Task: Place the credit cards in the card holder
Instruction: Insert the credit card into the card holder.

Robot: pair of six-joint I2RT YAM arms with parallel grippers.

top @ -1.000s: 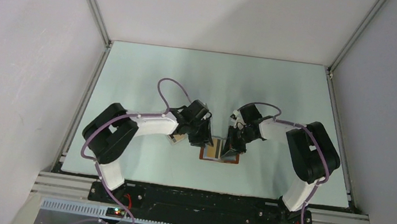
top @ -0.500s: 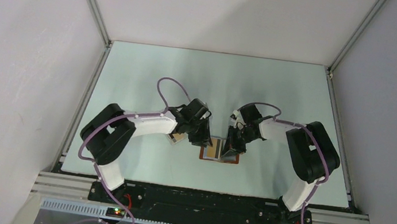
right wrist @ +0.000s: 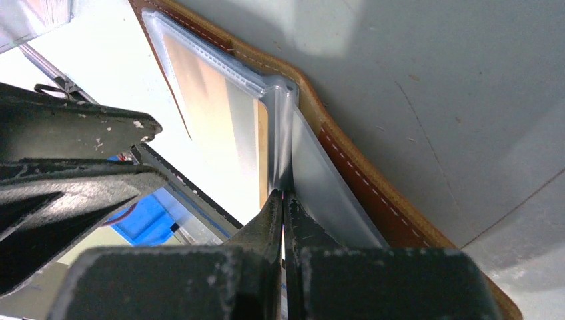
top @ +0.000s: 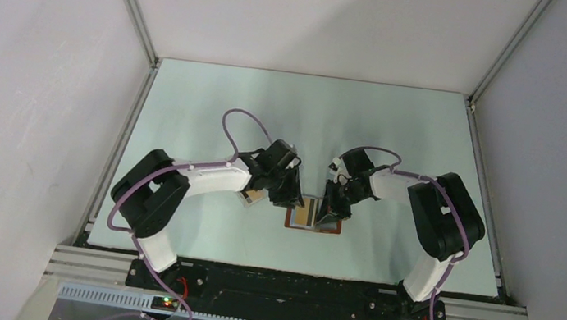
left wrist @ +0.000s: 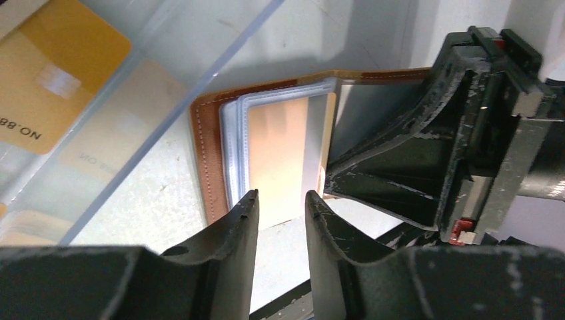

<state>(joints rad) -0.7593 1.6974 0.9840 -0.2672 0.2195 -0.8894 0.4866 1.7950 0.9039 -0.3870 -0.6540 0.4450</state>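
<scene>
1. While both bases stay bolted at the near edge of the table [top: 400, 126], the left arm [top: 168, 194] has swung its elbow slightly outward over the last 1 second. The right arm [top: 443, 214] shows no visible shift.
2. The left gripper [left wrist: 282, 197] has barely moved. Its fingers stand apart with a clear gap and nothing is clamped between them. They hover at the near edge of the inserted credit card [left wrist: 283, 147]; whether they touch it cannot be told.
3. The right gripper [right wrist: 283, 200] has its fingers pressed fully together, with the tips set on the fold of the clear sleeve [right wrist: 320, 180]. Whether any film is pinched cannot be told.
4. The card holder [left wrist: 203, 140] lies open on the table between the 2 grippers, in the same place as before. The inserted credit card sits inside its left sleeve; its depth cannot be judged.
5. Beyond and to the left, the clear box [left wrist: 166, 110] lies just beside the holder, and the remaining credit cards [left wrist: 60, 73] rest in it.
6. Judgement: the small arm shift and the empty left fingers suggest that this insertion is finishing. The right gripper is judged to be steadying the holder, and more cards wait in the box.
</scene>
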